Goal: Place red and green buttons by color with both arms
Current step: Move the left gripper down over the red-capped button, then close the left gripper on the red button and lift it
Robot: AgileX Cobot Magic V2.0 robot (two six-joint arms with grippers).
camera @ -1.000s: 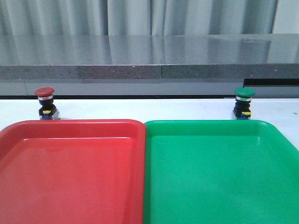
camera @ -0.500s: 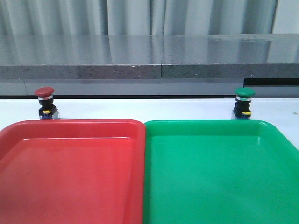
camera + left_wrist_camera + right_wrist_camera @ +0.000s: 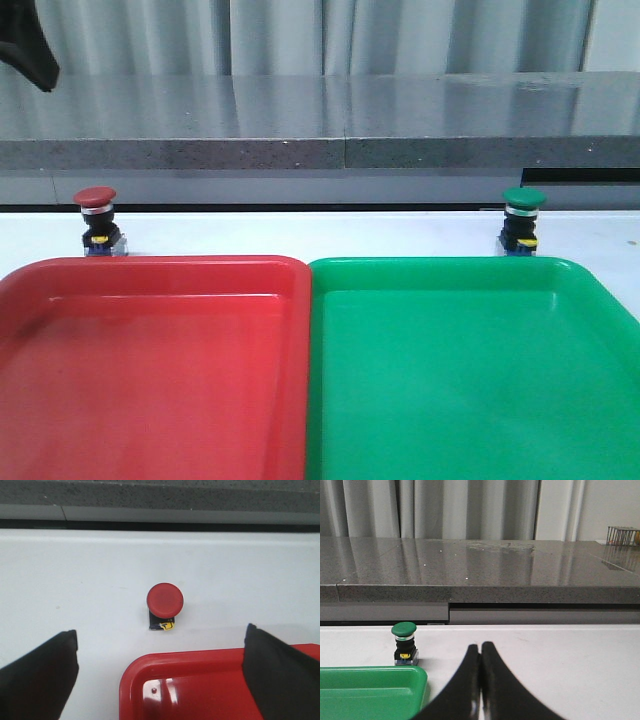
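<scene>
The red button [image 3: 96, 222] stands on the white table just behind the far left corner of the red tray [image 3: 150, 350]. The green button [image 3: 523, 220] stands behind the far right part of the green tray [image 3: 460, 370]. In the left wrist view my left gripper [image 3: 160, 632] hangs open above the table. The red button [image 3: 165, 600] lies just ahead of the gap between its fingers [image 3: 42, 672], untouched. My right gripper [image 3: 481, 647] is shut and holds nothing. It is well above the table, to the right of the green button [image 3: 404, 642].
A black part of the left arm [image 3: 28, 45] pokes in at the top left of the front view. A grey stone ledge [image 3: 340, 120] runs along the back of the table. The two trays sit side by side, touching, and fill the near half.
A black part of the left arm has come into the top left corner of the front view. Both buttons and both trays stand where they were.
</scene>
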